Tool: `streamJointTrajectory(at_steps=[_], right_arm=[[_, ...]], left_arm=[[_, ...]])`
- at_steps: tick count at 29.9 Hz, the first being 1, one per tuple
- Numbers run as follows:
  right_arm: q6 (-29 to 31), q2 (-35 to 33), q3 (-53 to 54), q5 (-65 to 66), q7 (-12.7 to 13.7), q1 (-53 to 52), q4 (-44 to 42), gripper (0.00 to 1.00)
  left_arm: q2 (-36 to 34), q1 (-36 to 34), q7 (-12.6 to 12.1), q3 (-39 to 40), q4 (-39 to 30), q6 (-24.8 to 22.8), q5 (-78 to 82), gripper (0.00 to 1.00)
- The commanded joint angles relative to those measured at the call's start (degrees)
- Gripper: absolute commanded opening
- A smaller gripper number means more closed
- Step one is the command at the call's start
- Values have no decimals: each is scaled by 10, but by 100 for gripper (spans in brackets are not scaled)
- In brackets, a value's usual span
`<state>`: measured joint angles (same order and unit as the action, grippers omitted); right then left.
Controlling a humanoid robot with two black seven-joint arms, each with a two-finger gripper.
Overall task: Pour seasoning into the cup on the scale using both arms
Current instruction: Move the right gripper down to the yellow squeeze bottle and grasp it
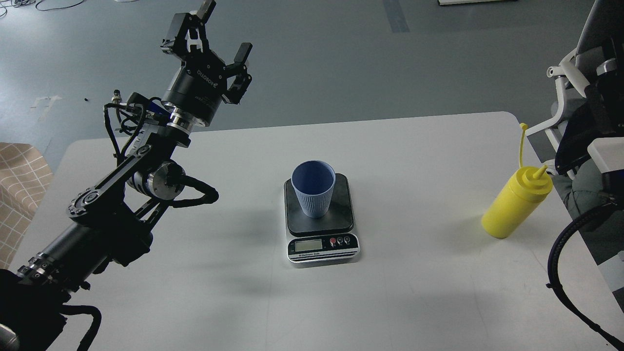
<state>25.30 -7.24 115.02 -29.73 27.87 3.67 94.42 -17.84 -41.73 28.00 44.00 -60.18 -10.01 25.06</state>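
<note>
Left gripper (219,41) hangs wide and empty at the far left; my right gripper is out of view. I see the bottle (514,204) upright at the right edge, well right of the cup (313,189) on the scale (321,234), so I judge the right arm nearer

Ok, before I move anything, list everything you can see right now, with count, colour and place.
cup: one, light blue, ribbed, upright on the scale's plate, looks empty.
scale: one, dark plate with silver front, centre of the table.
seasoning bottle: one, yellow, standing near the table's right edge, cap off the nozzle on its tether.
table: one, white, fills most of the view.
chair: one, white and dark frame, beyond the table's right edge.
checked fabric: one, beige, far left edge.
left gripper: one, black, raised above the table's far-left corner, fingers spread, holding nothing.
right arm: part of the black wrist and cabling visible at the right edge; gripper out of view.
</note>
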Motion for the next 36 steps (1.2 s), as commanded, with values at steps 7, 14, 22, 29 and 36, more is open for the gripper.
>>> streamJointTrajectory(at_steps=[7,14,22,29,36], right_arm=[[27,13,-3,10,1,119,-47,100],[27,72,-23,45,1,158,-73,100],[27,72,-64,75,1,158,-81,100],[27,72,-73,78,-7,158,-101,100],[27,72,-81,80,-9,152,-158,100]], left_arm=[[8,17,0,-1,1,1,35,98],[7,29,0,-1,0,-1,37,98],[4,30,0,0,-10,-1,39,99],[5,29,0,2,-18,1,39,98],[7,21,0,5,-20,3,39,98]])
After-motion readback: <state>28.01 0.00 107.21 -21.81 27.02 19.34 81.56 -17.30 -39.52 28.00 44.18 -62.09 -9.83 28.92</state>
